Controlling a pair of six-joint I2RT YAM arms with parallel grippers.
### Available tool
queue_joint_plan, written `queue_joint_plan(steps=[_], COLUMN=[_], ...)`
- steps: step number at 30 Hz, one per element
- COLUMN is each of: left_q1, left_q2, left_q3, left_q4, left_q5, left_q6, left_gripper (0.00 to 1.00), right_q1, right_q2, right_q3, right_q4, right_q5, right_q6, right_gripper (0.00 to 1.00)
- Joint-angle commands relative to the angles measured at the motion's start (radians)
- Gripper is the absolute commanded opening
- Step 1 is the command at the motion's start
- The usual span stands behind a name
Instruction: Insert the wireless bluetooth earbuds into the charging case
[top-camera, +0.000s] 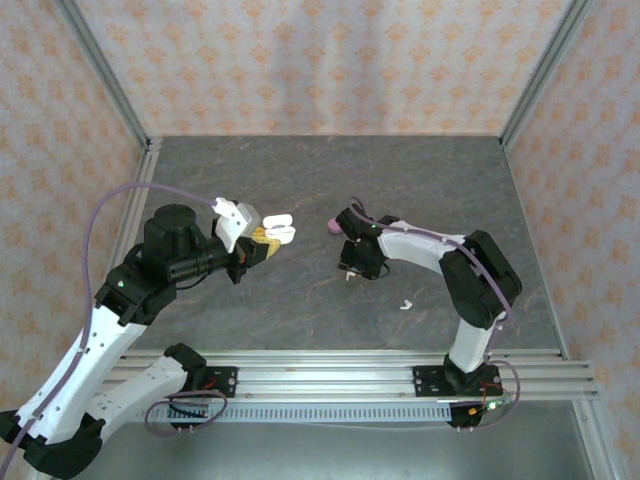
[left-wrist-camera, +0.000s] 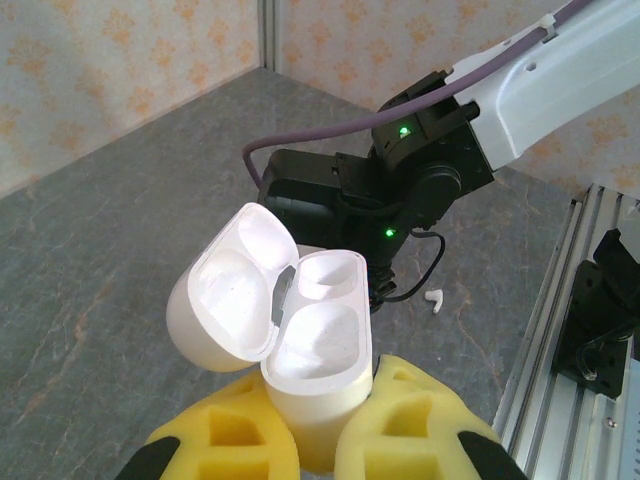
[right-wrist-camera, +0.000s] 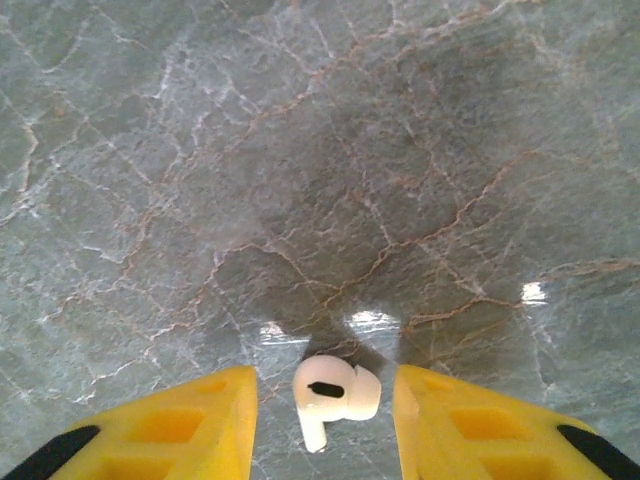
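Here, the left gripper (left-wrist-camera: 316, 445) clamps the open charging case (left-wrist-camera: 300, 335); the right gripper (right-wrist-camera: 325, 430), jaws apart, straddles a white earbud (right-wrist-camera: 335, 388) on the table (right-wrist-camera: 300, 150). An off-centre squeeze could flick it away.

The worktop (top-camera: 300, 170) is a grey, stone-look slab with pale veins, and a metal rail (top-camera: 330, 365) runs along its near edge. One white earbud (top-camera: 406, 304) lies on the slab just beyond the rail, right of the rail's middle. Another white earbud (right-wrist-camera: 335, 395) lies on its side farther from the rail. A small pink thing (top-camera: 330, 224) sits farther still from the rail, too small to make out.
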Motion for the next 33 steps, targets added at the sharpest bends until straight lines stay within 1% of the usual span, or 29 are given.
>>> queue_joint_plan(steps=[1,11,19,22,26,33], left_q1=[0.008,0.009,0.008,0.009,0.008,0.009], left_q2=[-0.003,0.012,0.018,0.022,0.026,0.021], left_q3=[-0.004,0.004,0.006,-0.006,-0.051,-0.129], left_q4=[0.039,0.04,0.041,0.049,0.089,0.192], left_q5=[0.021,0.024,0.024,0.023,0.031,0.051], left_q6=[0.003,-0.001,-0.002,0.005,0.011,0.001], left_gripper=[0.0,0.0,0.0,0.0,0.0,0.0], right_q1=[-0.004,-0.003,-0.004,-0.002,-0.003,-0.004], right_q2=[0.022,0.036,0.035,0.024,-0.008,-0.138], right_q3=[0.02,0.007,0.016,0.024,0.026,-0.017], right_q4=[-0.018,0.005,-0.001,-0.009,-0.01,0.03], right_q5=[0.019,-0.007,-0.015,-0.008,0.012,0.071], right_q6=[-0.019,-0.019,-0.031,-0.041,-0.064,-0.089], right_gripper=[0.4,0.38,0.31,0.27,0.21,0.16])
